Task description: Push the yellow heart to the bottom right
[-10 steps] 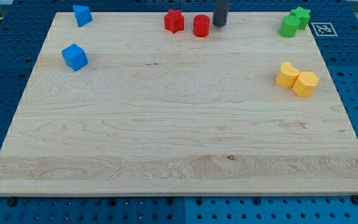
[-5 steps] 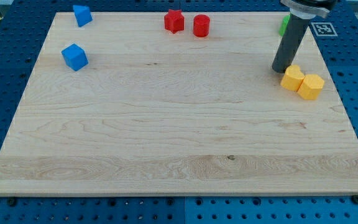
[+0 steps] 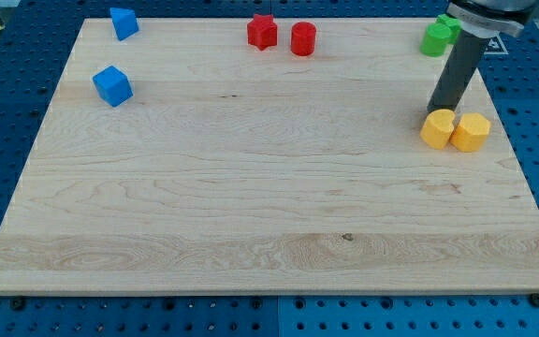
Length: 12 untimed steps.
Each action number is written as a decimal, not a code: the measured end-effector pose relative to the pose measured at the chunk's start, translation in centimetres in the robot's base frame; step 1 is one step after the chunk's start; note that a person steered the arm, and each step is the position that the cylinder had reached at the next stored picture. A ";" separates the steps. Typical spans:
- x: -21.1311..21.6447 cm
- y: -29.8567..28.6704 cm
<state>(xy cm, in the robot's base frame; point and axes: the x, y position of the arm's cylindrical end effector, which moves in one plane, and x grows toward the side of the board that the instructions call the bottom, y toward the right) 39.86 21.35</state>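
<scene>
The yellow heart [image 3: 438,129] lies on the wooden board [image 3: 251,187] at the view's right, touching a yellow hexagon block [image 3: 471,132] on its right side. My tip [image 3: 441,109] stands right at the heart's upper edge, touching it or nearly so. The dark rod rises from there toward the view's top right.
A red star [image 3: 262,32] and a red cylinder [image 3: 303,38] sit at the top middle. Two green blocks [image 3: 438,36] are at the top right, partly behind the rod. A blue block [image 3: 123,22] and a blue cube [image 3: 112,85] are at the top left.
The rod swept from the top middle to the right and reached the yellow heart. The heart and hexagon slid slightly downward and turned a little.
</scene>
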 end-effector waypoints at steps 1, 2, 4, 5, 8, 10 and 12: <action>1.7 -0.4; 3.3 -0.6; 9.1 -2.4; 10.0 -5.7; 11.9 -5.5; 13.5 -1.6; 16.7 -0.5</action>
<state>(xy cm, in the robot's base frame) 56.59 20.82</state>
